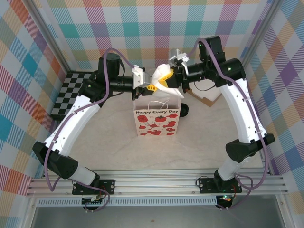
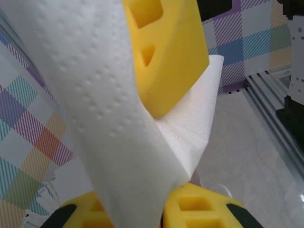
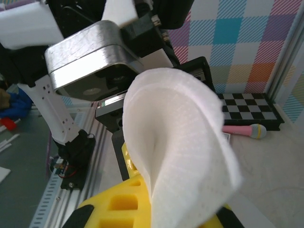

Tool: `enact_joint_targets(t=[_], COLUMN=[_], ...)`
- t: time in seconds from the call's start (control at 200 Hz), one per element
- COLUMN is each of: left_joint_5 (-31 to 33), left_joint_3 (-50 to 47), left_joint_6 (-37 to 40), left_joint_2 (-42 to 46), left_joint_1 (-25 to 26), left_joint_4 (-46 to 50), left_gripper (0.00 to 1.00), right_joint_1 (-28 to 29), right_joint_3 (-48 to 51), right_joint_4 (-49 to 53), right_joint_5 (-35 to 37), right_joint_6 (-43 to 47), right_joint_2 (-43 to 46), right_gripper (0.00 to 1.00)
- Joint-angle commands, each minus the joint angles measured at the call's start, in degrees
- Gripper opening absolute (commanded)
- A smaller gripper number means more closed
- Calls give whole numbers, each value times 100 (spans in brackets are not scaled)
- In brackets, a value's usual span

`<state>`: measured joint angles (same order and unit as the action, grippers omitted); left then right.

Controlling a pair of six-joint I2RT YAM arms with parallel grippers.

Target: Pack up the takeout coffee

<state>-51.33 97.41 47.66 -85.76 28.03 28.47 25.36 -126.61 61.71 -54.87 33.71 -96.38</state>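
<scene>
Table beige, filling the middle of the top view, with a checkered mat at its left edge. Red-and-white paper bag stood upright at centre, mouth up. Above the bag mouth, upper centre, a white napkin hung between both arms. Left gripper came in from the left; wrist view had its yellow fingers close on either side of the napkin, pinching it. Right gripper came in from the right, clamped on the same napkin, which rose from between its fingers. Takeout coffee – only a dark round shape just right of the bag's top edge, below the right gripper and apart from both; too small to tell if that was its lid.
</scene>
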Motion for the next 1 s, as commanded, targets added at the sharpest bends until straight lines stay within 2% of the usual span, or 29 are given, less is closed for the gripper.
enact_joint_targets(t=[0.0, 0.06, 0.13, 0.23, 0.365, 0.44, 0.525, 0.58, 0.735, 0.815, 0.9, 0.995], left_joint_5=[42, 168, 200, 275, 596, 964, 1402, 1786, 2865, 3364, 4086, 4951], left_joint_3=[102, 24, -68, -260, -930, -1395, -2028, -2472, -3354, -3545, -3573, -3455], left_joint_6=[58, 75, 138, 24, -452, -726, -1022, -1246, -1982, -2699, -3728, -4638], left_joint_2=[38, 90, 169, 361, 858, 1183, 1601, 1880, 2481, 2680, 2798, 2829], left_joint_1=[-54, -61, -96, -181, -350, -364, -362, -369, -385, -378, -369, -375], left_joint_4=[121, 189, 308, 219, -544, -911, -1550, -1995, -2794, -2908, -2651, -1946], left_gripper=[22, 27, 39, 51, 64, 77, 85, 100, 100, 100, 100, 100], right_joint_1=[44, 39, 44, 47, 82, 104, 111, 118, 223, 295, 343, 415], right_joint_3=[233, 296, 202, -50, -57, -57, -95, -195, -608, -602, -695, -935], right_joint_4=[-435, -601, -658, -415, -313, -254, -104, 54, 604, 638, 734, 912], right_joint_5=[13, 151, 339, 194, 158, 147, 95, 70, 42, 144, 96, -64], right_joint_6=[-42, -184, -383, -421, -359, -260, -47, 73, 346, 428, 452, 478], right_joint_2=[212, 234, 172, -13, -137, -206, -316, -429, -815, -936, -1067, -1196], right_gripper=[0, 0, 0, 1, 2, 2, 2, 2, 3, 3, 3, 3])
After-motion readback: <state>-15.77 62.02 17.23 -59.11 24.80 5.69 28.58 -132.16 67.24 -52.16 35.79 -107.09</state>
